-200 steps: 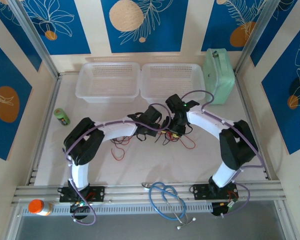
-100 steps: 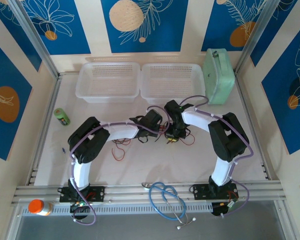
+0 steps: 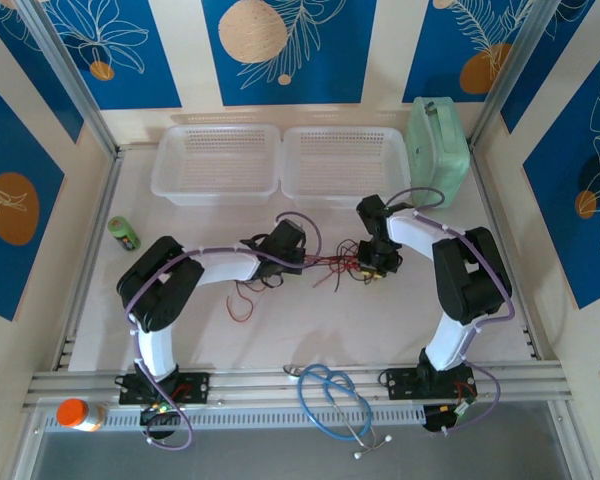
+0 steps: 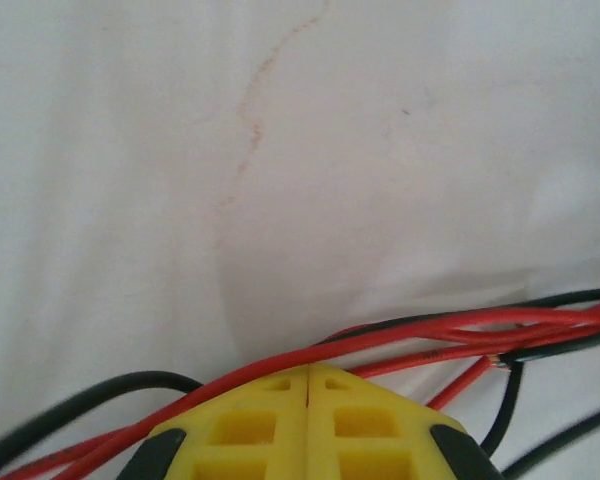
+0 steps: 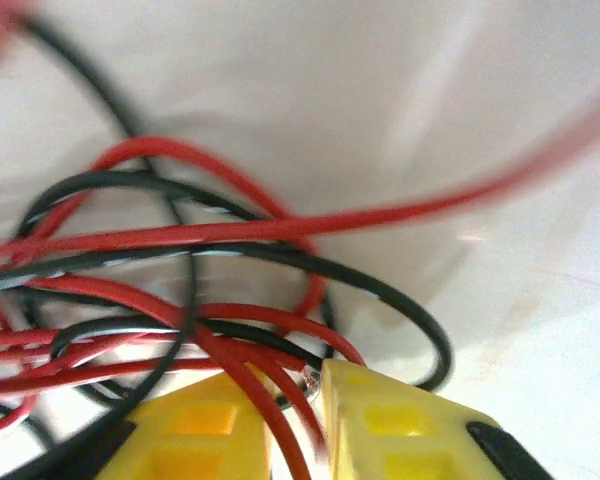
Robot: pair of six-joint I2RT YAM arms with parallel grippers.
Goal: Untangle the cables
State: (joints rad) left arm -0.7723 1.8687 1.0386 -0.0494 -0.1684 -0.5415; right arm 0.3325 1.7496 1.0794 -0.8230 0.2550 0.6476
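Observation:
The cables [image 3: 332,265] are thin red and black strands pulled out in a line on the white table between my two grippers, with a loose red loop [image 3: 238,302] trailing to the left. My left gripper [image 3: 286,252] is shut, its yellow jaws [image 4: 310,368] pressed together. A red strand [image 4: 400,335] runs across their tips, and I cannot tell whether it is pinched. My right gripper [image 3: 376,264] sits at the right end of the bunch. Its jaws [image 5: 295,375] are closed to a narrow gap on red strands [image 5: 250,375], with a tangle of loops [image 5: 210,260] just beyond.
Two white baskets [image 3: 216,163] [image 3: 346,160] stand at the back, with a pale green case [image 3: 440,150] to their right. A green can [image 3: 123,233] lies at the left. A blue stethoscope [image 3: 332,400] and an orange-capped bottle [image 3: 76,412] rest on the front rail.
My right gripper has swung right and my left has drawn back left. The cables, bunched between them before, are now drawn out into a line.

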